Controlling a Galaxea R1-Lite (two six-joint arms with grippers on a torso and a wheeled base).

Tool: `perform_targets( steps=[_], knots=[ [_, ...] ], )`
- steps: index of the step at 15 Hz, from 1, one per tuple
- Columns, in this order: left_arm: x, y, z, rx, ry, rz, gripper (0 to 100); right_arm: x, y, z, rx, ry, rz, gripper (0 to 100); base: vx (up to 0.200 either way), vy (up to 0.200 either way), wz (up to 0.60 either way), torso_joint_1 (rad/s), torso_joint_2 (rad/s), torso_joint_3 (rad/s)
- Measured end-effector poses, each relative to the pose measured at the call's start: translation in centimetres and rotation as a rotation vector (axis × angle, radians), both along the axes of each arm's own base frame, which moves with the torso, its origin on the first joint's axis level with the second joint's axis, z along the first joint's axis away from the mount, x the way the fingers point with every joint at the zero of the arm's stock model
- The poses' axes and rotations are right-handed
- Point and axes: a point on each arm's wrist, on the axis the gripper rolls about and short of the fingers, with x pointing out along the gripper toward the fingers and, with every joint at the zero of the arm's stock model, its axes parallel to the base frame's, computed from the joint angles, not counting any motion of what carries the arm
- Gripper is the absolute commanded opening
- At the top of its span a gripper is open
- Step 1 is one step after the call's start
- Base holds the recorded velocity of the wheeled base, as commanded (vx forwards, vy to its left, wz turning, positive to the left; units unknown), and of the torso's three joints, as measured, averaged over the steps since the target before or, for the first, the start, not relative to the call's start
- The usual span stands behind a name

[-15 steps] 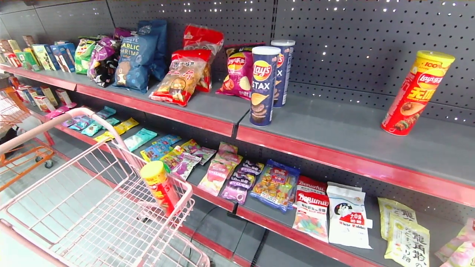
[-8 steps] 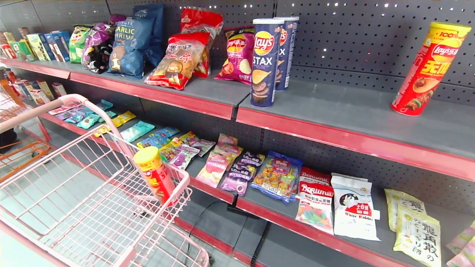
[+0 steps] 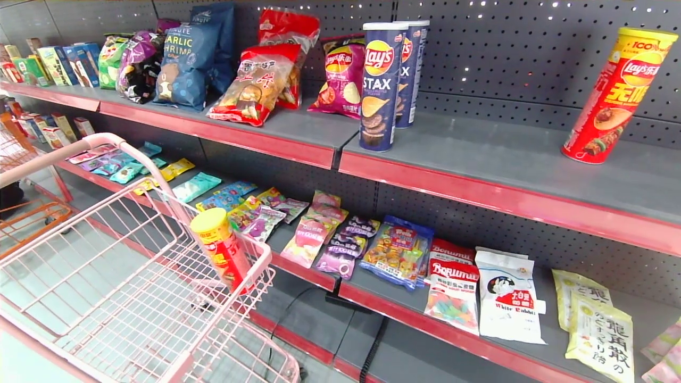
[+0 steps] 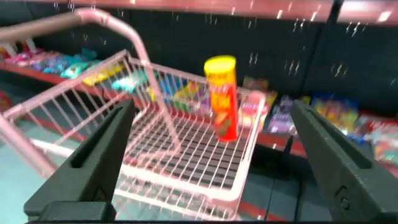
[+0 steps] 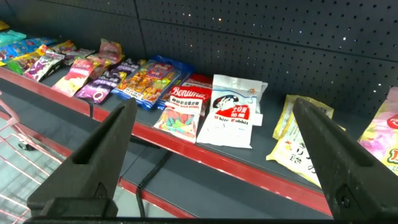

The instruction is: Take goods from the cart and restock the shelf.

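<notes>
A red chips can [image 3: 222, 251] with a yellow lid stands upright in the far right corner of the pink wire cart [image 3: 80, 276]. In the left wrist view my left gripper [image 4: 211, 112] is open and held above the cart [image 4: 186, 162], apart from the red chips can [image 4: 224, 99], with nothing between its fingers. My right gripper [image 5: 213, 107] is open and empty in front of the lower shelf [image 5: 205, 165], facing a white candy bag [image 5: 233, 112]. On the upper shelf [image 3: 479, 159] stand two blue chips cans [image 3: 379, 88] and a red can [image 3: 620, 96] at the right.
Snack bags [image 3: 255, 85] crowd the upper shelf's left half; bare shelf lies between the blue cans and the red one. Candy packets [image 3: 399, 255] cover the lower shelf. An orange cart [image 3: 26, 213] stands far left. A black cable [image 3: 372, 351] lies on the floor under the shelf.
The whole head view has shifted, with the shelves now higher in the picture, so the camera has moved. The can, cart and shelf goods keep their places.
</notes>
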Motion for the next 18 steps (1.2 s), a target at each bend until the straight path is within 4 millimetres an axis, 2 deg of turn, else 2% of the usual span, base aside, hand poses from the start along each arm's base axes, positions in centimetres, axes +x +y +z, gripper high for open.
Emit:
perform_targets(
  steps=[2, 3, 4, 6, 7, 9, 11, 15, 18],
  knots=[
    [1.1, 0.0, 4.0, -0.029, 0.007, -0.008, 100, 0.0, 0.0, 0.0, 0.0, 0.0, 0.0, 100, 0.0, 0.0, 0.0, 0.0, 0.0, 0.0],
    [2.8, 0.0, 6.0, -0.043, 0.026, -0.004, 100, 0.0, 0.0, 0.0, 0.0, 0.0, 0.0, 100, 0.0, 0.0, 0.0, 0.0, 0.0, 0.0],
    [4.9, -0.1, 7.6, -0.054, 0.044, 0.006, 100, 0.0, 0.0, 0.0, 0.0, 0.0, 0.0, 100, 0.0, 0.0, 0.0, 0.0, 0.0, 0.0],
    [10.9, 0.1, 9.5, -0.075, 0.099, 0.011, 100, 0.0, 0.0, 0.0, 0.0, 0.0, 0.0, 100, 0.0, 0.0, 0.0, 0.0, 0.0, 0.0],
    [13.5, 0.2, 9.4, -0.08, 0.135, -0.025, 100, 0.0, 0.0, 0.0, 0.0, 0.0, 0.0, 100, 0.0, 0.0, 0.0, 0.0, 0.0, 0.0],
    [18.3, 0.8, 7.6, -0.071, 0.244, -0.121, 100, 0.0, 0.0, 0.0, 0.0, 0.001, 0.0, 100, 0.0, 0.0, 0.0, 0.0, 0.0, 0.0],
    [21.4, 1.6, 5.1, -0.068, 0.355, -0.136, 100, 0.0, 0.0, 0.0, 0.0, 0.001, 0.0, 100, 0.0, 0.0, 0.0, 0.0, 0.0, 0.0],
    [25.5, 2.6, 1.4, -0.054, 0.406, -0.222, 100, 0.0, 0.0, 0.0, 0.0, 0.0, 0.0, 100, 0.0, 0.0, 0.0, 0.0, 0.0, 0.0],
    [27.0, 2.6, -1.5, -0.011, 0.492, -0.264, 100, 0.0, 0.0, 0.0, 0.0, 0.0, 0.0, 100, 0.0, 0.0, 0.0, 0.0, 0.0, 0.0]
  ],
)
